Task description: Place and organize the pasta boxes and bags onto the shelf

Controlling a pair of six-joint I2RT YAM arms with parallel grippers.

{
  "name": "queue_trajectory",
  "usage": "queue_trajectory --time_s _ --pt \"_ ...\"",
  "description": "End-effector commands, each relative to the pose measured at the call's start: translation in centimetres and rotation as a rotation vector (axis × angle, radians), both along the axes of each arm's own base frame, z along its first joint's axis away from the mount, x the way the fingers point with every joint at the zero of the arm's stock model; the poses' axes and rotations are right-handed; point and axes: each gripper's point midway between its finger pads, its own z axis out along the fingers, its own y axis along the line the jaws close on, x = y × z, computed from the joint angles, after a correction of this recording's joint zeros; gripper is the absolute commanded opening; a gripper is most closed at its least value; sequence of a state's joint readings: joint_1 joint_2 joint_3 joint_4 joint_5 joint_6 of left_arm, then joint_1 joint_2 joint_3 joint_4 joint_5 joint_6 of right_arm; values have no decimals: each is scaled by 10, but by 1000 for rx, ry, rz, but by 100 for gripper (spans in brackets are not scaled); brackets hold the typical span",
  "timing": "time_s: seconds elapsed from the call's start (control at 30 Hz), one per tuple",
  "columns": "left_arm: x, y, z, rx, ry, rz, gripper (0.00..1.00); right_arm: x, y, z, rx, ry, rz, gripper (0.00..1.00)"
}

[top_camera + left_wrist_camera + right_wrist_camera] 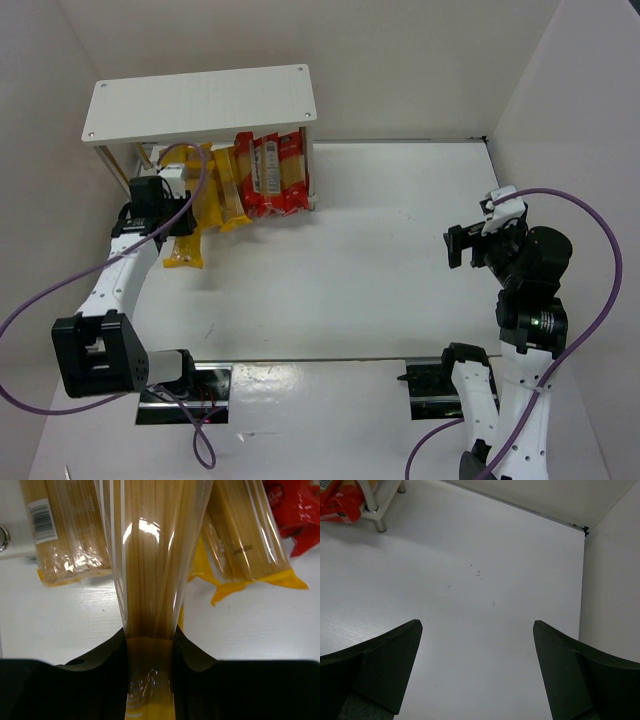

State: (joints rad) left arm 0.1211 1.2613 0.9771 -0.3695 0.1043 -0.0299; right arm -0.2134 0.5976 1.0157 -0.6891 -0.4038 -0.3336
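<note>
Spaghetti in a yellow bag [150, 555] is pinched near its end in my left claw [150, 641], pointing at the shelf [200, 100]. There, yellow packs [226, 190] and red packs [270, 175] lie side by side, seemingly tucked under its top. My right claw [477, 626] hangs spread over the table [485, 555]; the next move, I judge, is sliding this bag in straight beside its neighbours.

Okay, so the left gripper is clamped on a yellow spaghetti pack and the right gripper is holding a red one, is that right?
Not quite. The left gripper is clamped on a yellow spaghetti pack, but the right gripper holds nothing. The right wrist view shows its fingers spread open with only the table between them.
</note>
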Motion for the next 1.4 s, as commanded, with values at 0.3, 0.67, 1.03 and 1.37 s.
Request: queue_trajectory --time_s 0.3,0.67,1.03,1.37 --pt "94 53 68 175 -324 93 0 -2 -5 0 -14 2 -28 100" --pt "121 88 104 279 -408 199 0 -2 -7 -4 -14 2 -38 100" --pt "138 127 105 406 -419 337 0 -1 -7 -8 -9 11 -38 100" --pt "111 111 75 425 -474 344 0 -3 -7 -6 -9 1 -38 100"
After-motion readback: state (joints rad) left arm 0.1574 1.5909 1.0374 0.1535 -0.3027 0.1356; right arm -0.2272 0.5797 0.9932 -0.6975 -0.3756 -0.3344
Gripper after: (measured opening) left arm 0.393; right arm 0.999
